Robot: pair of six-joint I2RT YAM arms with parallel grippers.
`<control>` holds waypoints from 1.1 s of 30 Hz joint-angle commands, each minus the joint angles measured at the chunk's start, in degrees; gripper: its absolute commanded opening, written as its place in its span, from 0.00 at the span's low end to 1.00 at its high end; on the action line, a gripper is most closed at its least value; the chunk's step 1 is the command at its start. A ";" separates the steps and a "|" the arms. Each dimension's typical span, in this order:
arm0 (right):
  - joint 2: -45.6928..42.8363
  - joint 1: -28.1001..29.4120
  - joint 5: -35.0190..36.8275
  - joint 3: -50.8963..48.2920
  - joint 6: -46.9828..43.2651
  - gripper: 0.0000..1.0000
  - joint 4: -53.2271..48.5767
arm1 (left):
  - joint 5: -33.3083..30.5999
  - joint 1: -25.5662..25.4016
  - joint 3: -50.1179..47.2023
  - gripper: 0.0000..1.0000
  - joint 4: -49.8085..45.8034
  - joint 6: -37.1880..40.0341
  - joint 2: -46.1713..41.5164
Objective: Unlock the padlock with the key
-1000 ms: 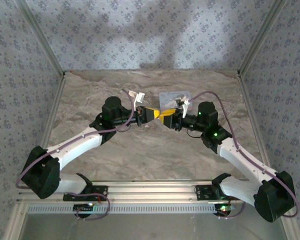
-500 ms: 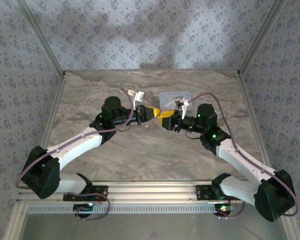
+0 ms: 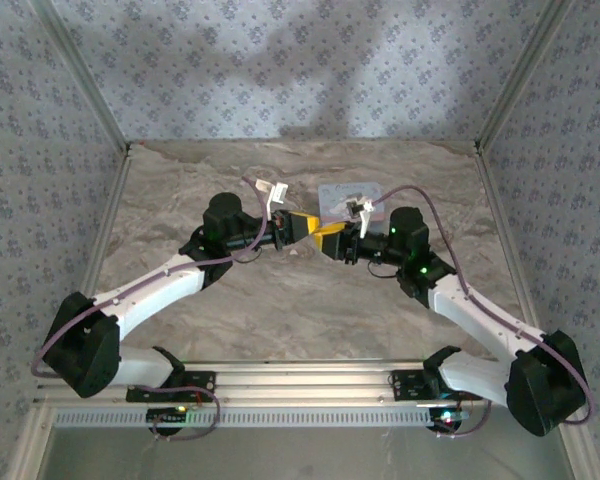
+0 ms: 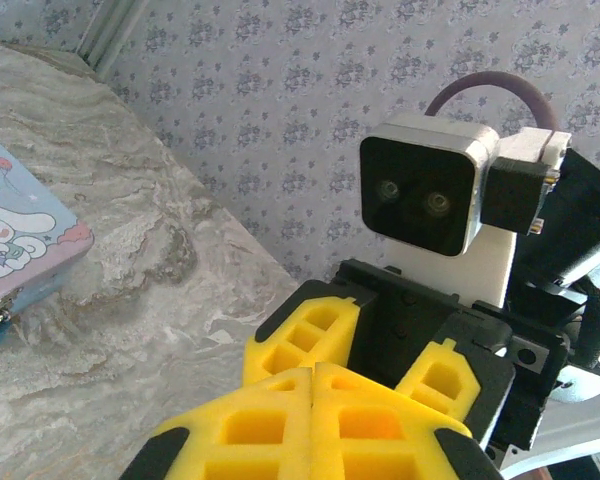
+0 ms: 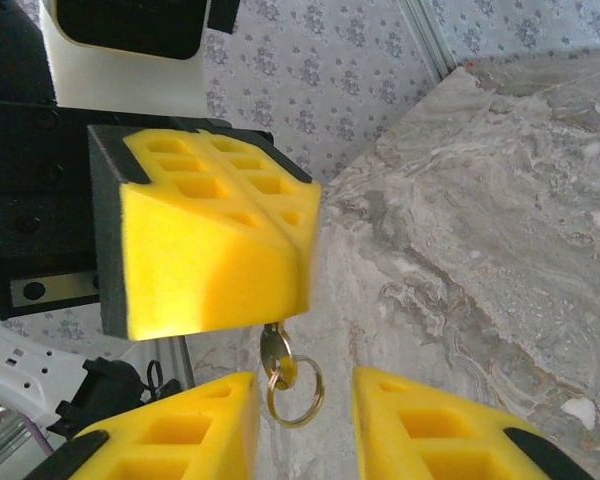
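Shut on the key (image 5: pixel 274 350): left hand (image 5: pixel 275 225), yellow fingers pressed flat together with no gap, as seen from the right wrist. Hanging out below those fingers, just the key's silvery end and a thin split ring (image 5: pixel 298 392), the rest buried in the foam. Directly beneath, spread apart, the right hand (image 5: pixel 305 400), one yellow finger on either side and the ring dangling in the gap between them. From the left wrist, tip to tip with that right hand, its fingers parted and its pale camera block (image 4: pixel 427 195) above them. From overhead, both hands meeting over the middle of the marbled counter (image 3: pixel 280 310), held above it. Just behind them, toward the far wall, a pale blue picture tin (image 3: pixel 348 194) lying flat on the counter, its corner also at the left edge of the left wrist view.
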 commanded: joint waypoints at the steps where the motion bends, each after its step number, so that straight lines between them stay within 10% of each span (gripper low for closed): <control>1: 0.17 0.42 -0.05 1.58 0.37 0.30 1.63 | -0.25 -0.57 0.59 0.00 2.27 -0.43 -0.87; 19: -0.25 0.20 0.62 1.45 1.78 0.29 3.24 | -0.37 -0.54 0.08 0.00 2.29 -0.11 -1.08; 33: -1.62 -0.45 1.45 0.59 1.68 0.04 2.37 | -1.09 -0.61 -0.51 0.00 1.44 0.78 -1.92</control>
